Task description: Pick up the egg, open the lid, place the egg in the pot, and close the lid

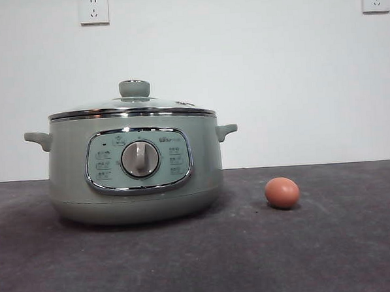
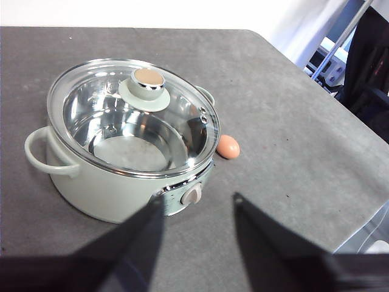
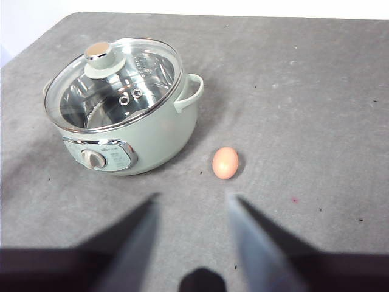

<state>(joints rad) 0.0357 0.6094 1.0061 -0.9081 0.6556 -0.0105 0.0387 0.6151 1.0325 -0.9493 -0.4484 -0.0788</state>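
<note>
The pot [image 1: 135,169] sits left of centre in the front view, on a dark grey table [image 1: 331,256], its dial panel facing the camera. The lid [image 1: 133,107] is seated squarely on the pot's rim, knob uppermost. Through the glass, both wrist views show a bare steel interior.

The egg [image 1: 282,192] lies on its side on the table, right of centre in the front view, near the pot but not touching it. In the right wrist view it appears at the frame's centre, just beyond the jaws of that arm.

The left gripper [image 2: 197,204] hangs above the table in front of the pot's dial, jaws partly open with nothing between them. The right gripper [image 3: 191,201] likewise hovers over bare table, jaws partly open and holding nothing, the egg lying a short way off. Neither gripper touches any object. Neither arm appears in the front view.

Two wall sockets [image 1: 93,9] are mounted on the white wall at the upper corners of the front view.
</note>
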